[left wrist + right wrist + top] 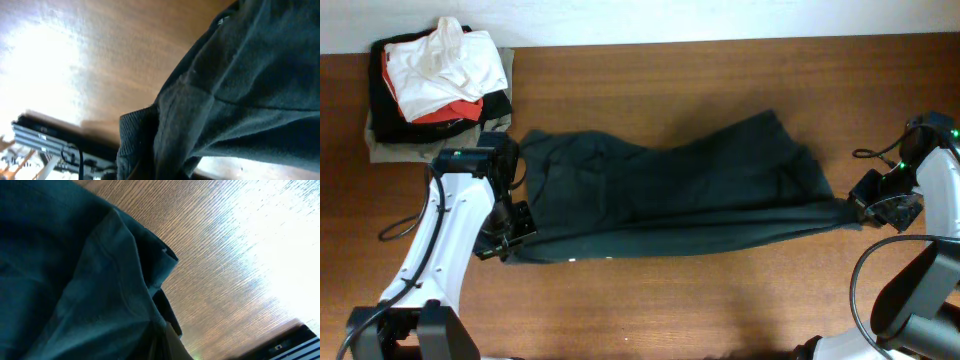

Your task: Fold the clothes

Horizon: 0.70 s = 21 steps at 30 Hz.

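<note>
Dark green garment (pixel 240 85) cloth fills about half of each wrist view and bunches down toward the bottom of each picture, where the fingers are. The left fingers themselves are hidden by the folds, but the right fingertips show. From overhead, the left end effector (pixel 510 235) sits at the garment's near-left corner and the right end effector (pixel 860 205) at its near-right tip. The near hem runs taut and almost straight between them, so I judge both to be clenched on the cloth. The garment lies on the desk (pixel 720 300) with its long axis running left to right, from one arm to the other. Its loose body spreads away from that held hem toward the far side. Neither arm is nearer, since each has its own end. Any fold now likely depends on carrying the near hem over the body toward the far edge, with both ends level. A pile of clothes (pixel 440 85) sits at the far-left corner, just beyond the left arm.
</note>
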Each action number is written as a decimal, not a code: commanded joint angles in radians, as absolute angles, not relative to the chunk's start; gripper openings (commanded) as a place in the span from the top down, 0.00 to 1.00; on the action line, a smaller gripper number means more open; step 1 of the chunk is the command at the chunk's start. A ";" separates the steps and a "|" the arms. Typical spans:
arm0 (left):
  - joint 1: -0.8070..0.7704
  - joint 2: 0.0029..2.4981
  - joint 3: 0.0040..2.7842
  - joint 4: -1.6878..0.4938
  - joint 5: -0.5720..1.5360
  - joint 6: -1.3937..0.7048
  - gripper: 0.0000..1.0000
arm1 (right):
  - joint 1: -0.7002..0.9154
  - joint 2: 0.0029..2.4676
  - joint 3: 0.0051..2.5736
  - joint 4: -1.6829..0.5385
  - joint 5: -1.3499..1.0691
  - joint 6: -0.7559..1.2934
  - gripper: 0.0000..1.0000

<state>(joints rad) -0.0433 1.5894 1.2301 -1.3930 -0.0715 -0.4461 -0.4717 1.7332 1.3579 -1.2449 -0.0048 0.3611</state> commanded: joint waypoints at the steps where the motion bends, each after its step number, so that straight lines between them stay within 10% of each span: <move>1: -0.041 1.568 1.199 -1.423 -0.068 -0.517 0.99 | -0.480 1.709 1.380 -1.272 0.090 0.430 0.90; 8: -0.041 1.568 0.940 -1.280 -0.006 -0.535 0.92 | -0.480 1.709 1.380 -1.313 0.154 0.447 0.83; 9: -0.041 1.568 0.936 -1.275 -0.003 -0.535 0.81 | -0.480 1.709 1.380 -1.314 0.148 0.446 0.71; 10: -0.041 1.568 0.936 -1.275 -0.003 -0.535 0.26 | -0.478 1.709 1.380 -1.314 0.139 0.445 0.53; 11: -0.041 1.568 0.936 -1.276 -0.003 -0.534 0.01 | -0.478 1.709 1.380 -1.314 0.135 0.445 0.45; 21: -0.058 1.568 1.077 -1.202 -0.020 -0.533 0.01 | -0.451 1.709 1.380 -1.203 -0.237 0.283 0.13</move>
<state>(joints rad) -0.0437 1.5791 0.9916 -1.2469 -0.0154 -0.5282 -0.4728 1.7325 1.3617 -1.2247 -0.1032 0.3286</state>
